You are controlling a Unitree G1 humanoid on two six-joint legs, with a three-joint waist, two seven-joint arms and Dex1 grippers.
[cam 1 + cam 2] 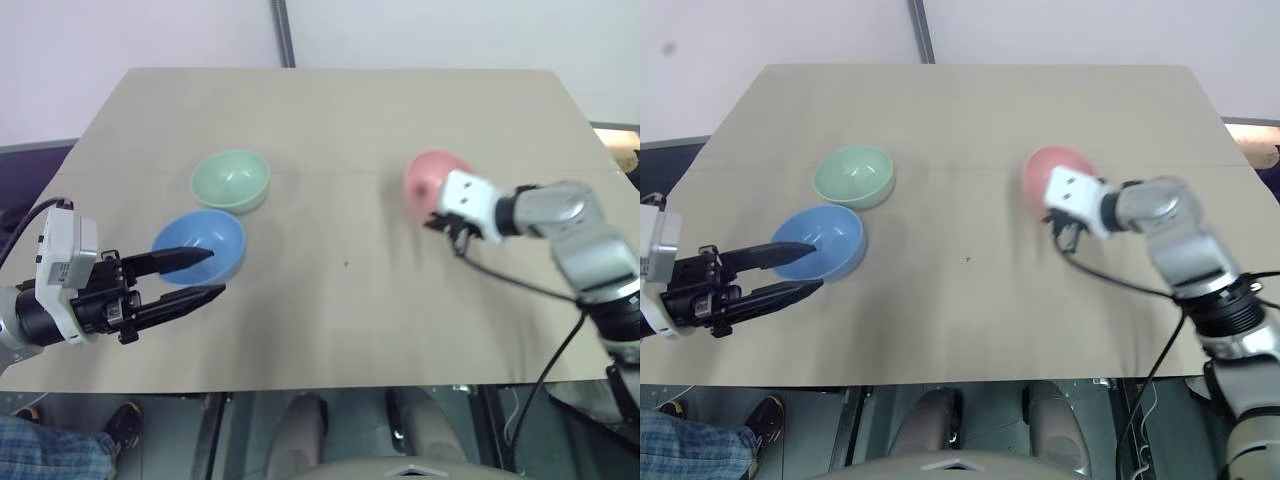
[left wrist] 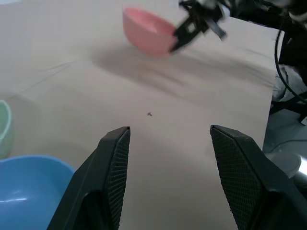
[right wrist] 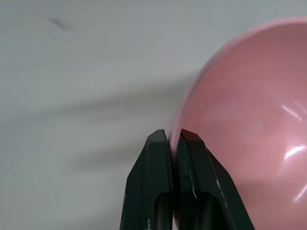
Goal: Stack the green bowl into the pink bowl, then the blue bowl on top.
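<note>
The pink bowl hangs tilted above the right half of the table, and my right gripper is shut on its rim; it also shows in the left wrist view as the pink bowl. On the left of the table sits the green bowl. Just in front of it rests the blue bowl. My left gripper stands open, its upper finger reaching over the blue bowl's near rim, with nothing between its fingers.
The tan table has bare room in its middle and along its front edge. A black cable trails from my right wrist over the table's right side. A small dark speck lies mid-table.
</note>
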